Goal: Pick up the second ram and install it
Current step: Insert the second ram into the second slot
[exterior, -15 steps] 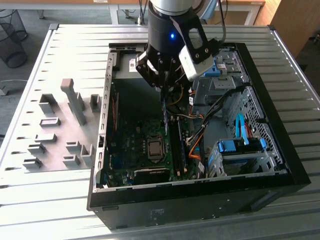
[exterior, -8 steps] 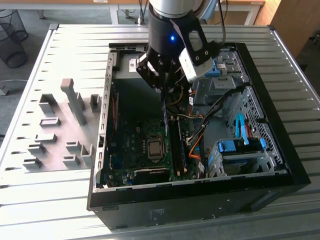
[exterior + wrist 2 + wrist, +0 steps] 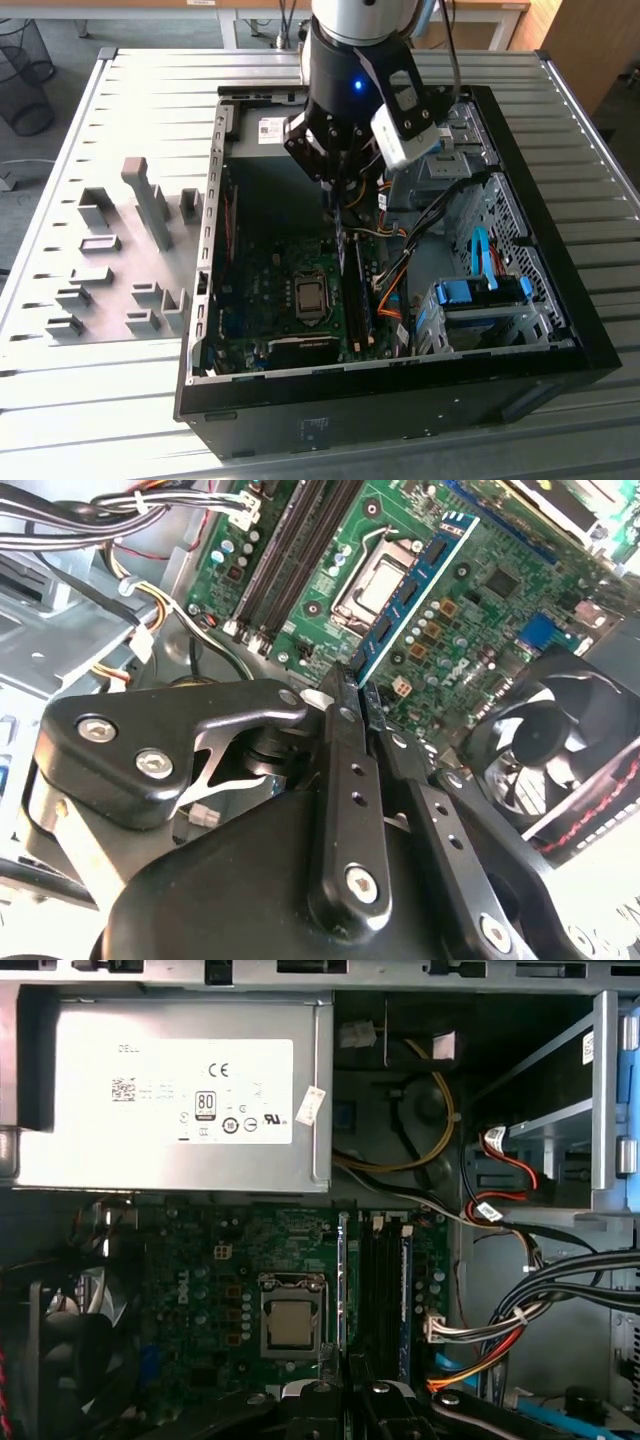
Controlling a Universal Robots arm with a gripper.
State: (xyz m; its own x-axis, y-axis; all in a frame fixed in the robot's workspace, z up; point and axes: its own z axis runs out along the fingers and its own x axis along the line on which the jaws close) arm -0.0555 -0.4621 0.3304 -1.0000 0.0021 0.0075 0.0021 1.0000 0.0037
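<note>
Exterior view: arm reaches down into the open computer case [image 3: 560, 330], which lies on a slatted metal surface [image 3: 160, 110] toward its right edge. The gripper [image 3: 338, 205] hangs low over the green motherboard [image 3: 270, 290], just beside the long black slots [image 3: 362, 300]. Grey fixture blocks [image 3: 130, 260] sit on the surface's left half, right beside the case. A wire waste basket [image 3: 25, 75] stands on the floor past the far-left corner; wooden furniture behind.

Second wrist view: the fingers [image 3: 345, 730] are clamped together on the near end of the second ram [image 3: 415, 595], a thin blue stick with black chips, held edge-on and running out over the board beside the CPU socket [image 3: 375, 580]. The slots [image 3: 290, 560] lie on the socket's other side in this picture, apart from the stick. A case fan [image 3: 545, 735] sits near the gripper.

First wrist view: the second ram [image 3: 343, 1280] shows as a thin upright edge between the socket [image 3: 290, 1320] and the slots [image 3: 385, 1280]. One slot already carries a blue stick [image 3: 406, 1290] (likely the first ram). Power supply [image 3: 170, 1095] and cable bundles [image 3: 540, 1310] lie beyond.

Step, as I judge it: pick-up done, insertion under way, the stick not yet seated. Next move calls for lining its edge with an empty slot (notch matching), then a straight press down; tilt risks jamming.
</note>
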